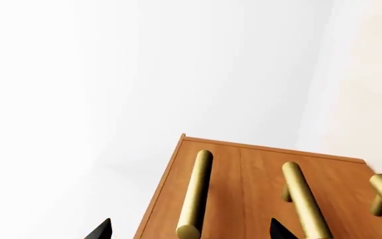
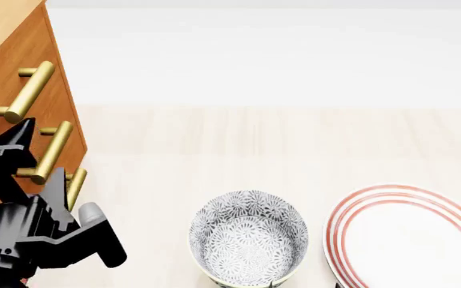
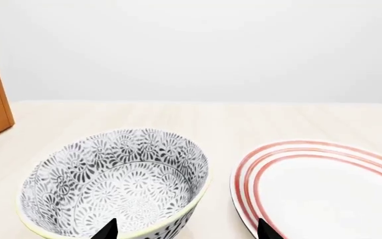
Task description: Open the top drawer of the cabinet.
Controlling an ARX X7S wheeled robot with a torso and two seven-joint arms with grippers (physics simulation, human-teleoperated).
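The orange-brown cabinet (image 2: 54, 57) stands at the left of the head view, its three drawer fronts flush. The top drawer (image 1: 224, 169) carries the brass bar handle (image 1: 196, 194), which is the uppermost handle (image 2: 22, 90) in the head view. My left gripper (image 1: 191, 232) is open, with its two black fingertips on either side of that handle's near end and not touching it. In the head view one left finger (image 2: 16, 137) points up just below the top handle. My right gripper (image 3: 187, 232) is open and holds nothing, hovering low between bowl and plate.
A grey floral-patterned bowl (image 2: 249, 237) and a white plate with red rings (image 2: 410, 237) sit on the pale wooden surface (image 2: 214, 144) to the right of the cabinet. The middle handle (image 2: 52, 151) and the bottom handle (image 2: 76, 187) lie below the top one. A white wall is behind.
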